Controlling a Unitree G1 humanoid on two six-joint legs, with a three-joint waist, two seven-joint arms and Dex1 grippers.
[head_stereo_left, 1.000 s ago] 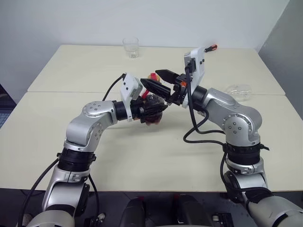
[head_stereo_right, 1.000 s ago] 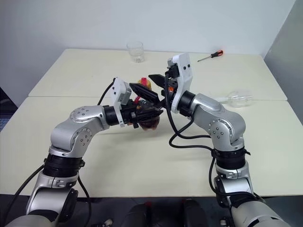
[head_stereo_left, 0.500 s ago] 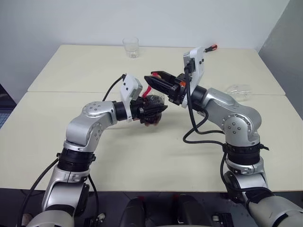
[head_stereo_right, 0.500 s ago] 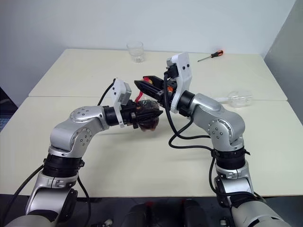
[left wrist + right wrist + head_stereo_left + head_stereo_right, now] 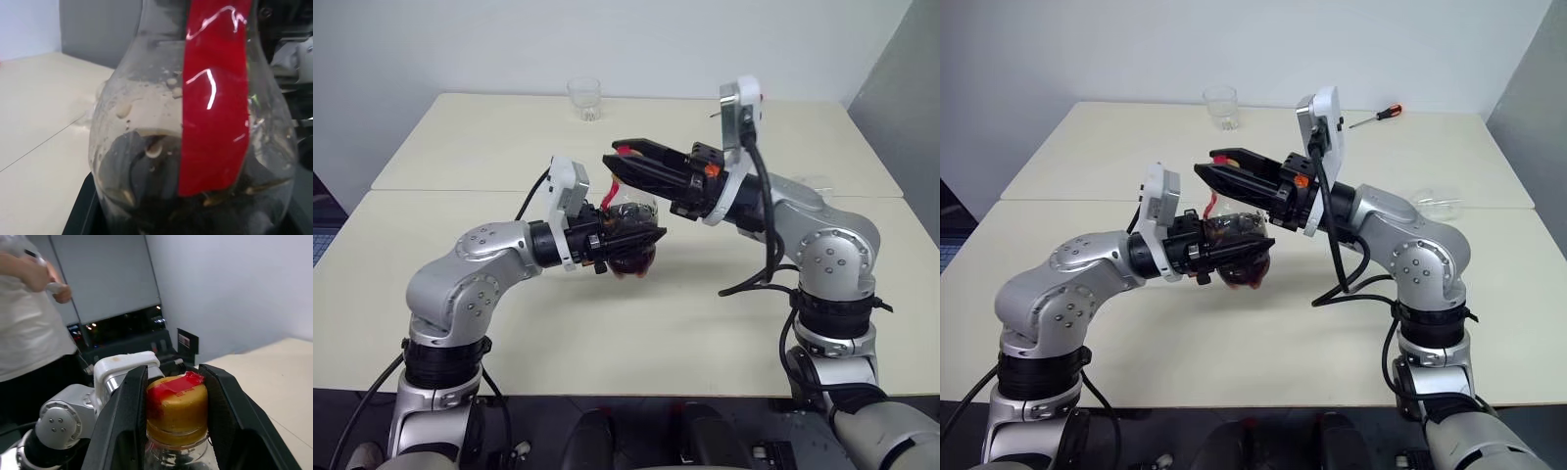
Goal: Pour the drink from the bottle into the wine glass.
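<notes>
Bottle (image 5: 1234, 240) is sitting clamped in the left gripper (image 5: 1244, 245), lifted off the table (image 5: 1087, 147). Right of it, the right gripper (image 5: 171, 426) is clamping the cap (image 5: 177, 406), still on. Further right, the wine glass (image 5: 1435, 206) is lying sideways; pouring is not yet begun.

No text, brand, number or sign can be read anywhere. The bottle's (image 5: 195, 147) red label (image 5: 213, 98) is plain, and the red tape over its orange-yellow cap (image 5: 177, 409) carries no lettering.

Capped bottle (image 5: 1239, 245) aloft, wine glass (image 5: 1436, 206) toppled
</notes>
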